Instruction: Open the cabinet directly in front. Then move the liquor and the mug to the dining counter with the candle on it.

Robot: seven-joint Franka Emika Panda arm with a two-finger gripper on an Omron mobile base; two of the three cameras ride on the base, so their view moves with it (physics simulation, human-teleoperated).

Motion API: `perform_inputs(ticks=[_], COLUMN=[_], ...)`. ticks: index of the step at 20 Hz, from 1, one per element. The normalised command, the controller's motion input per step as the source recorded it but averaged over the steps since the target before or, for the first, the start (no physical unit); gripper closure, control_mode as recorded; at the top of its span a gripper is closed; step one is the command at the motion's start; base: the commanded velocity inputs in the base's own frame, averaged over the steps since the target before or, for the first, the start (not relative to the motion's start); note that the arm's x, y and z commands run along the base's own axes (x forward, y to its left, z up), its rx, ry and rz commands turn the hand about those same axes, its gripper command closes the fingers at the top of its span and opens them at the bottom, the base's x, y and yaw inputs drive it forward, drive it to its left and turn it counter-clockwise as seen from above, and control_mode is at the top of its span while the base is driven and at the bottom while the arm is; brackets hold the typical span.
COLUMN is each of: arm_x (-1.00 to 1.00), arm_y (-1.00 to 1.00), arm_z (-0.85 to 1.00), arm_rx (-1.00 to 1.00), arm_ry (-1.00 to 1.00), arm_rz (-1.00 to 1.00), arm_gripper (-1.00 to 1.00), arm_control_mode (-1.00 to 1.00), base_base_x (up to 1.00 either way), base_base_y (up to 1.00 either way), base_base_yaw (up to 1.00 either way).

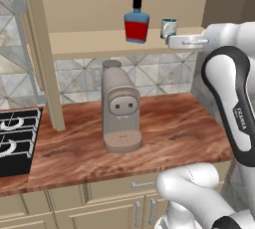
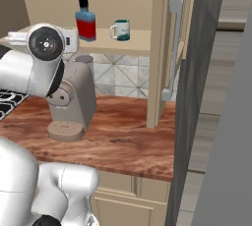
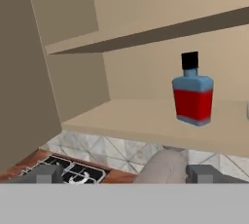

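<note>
Wood-grain surface (image 1: pixel 169 128) nearest with beige coffee machine (image 1: pixel 120 108) on it, stove (image 1: pixel 15 138) at left, fingers (image 3: pixel 204 173) spread wide and empty at about shelf level, cabinet (image 2: pixel 160 48) doors open, liquor (image 1: pixel 136 21) upright on lower shelf, mug (image 1: pixel 169 27) just right of it.

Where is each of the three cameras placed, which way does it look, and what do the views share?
Left base view: behind the arm on its left, looking forward and down at the open cabinet, coffee machine and stove; white arm at right.
Right base view: behind on the right, facing the same shelf and an open door; arm at left.
Hand view: on the hand, level with the shelf, looking into the cabinet; the open gripper at the bottom.
Shared: all three show the liquor; both base views show the mug.
</note>
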Motion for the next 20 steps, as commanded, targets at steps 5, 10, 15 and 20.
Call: perform_inputs(ticks=[5,10,15,20], arm_x=[0.57,0.73,0.66,0.37], arm_y=[-0.55,-0.06,0.00,-0.01], arm_z=[0.28,0.40,0.31,0.06], arm_rx=[0.00,0.00,0.00,0.00], arm_ry=[-0.10,0.00,0.00,0.01], arm_rz=[0.00,0.00,0.00,0.00], arm_gripper=[-1.00,-1.00,-1.00,-1.00], arm_control_mode=[-1.00,-1.00,-1.00,-1.00], base_base_x=[0.00,0.00,0.00,0.00], base_base_y=[0.00,0.00,0.00,0.00], base_base_yaw=[0.00,0.00,0.00,0.00])
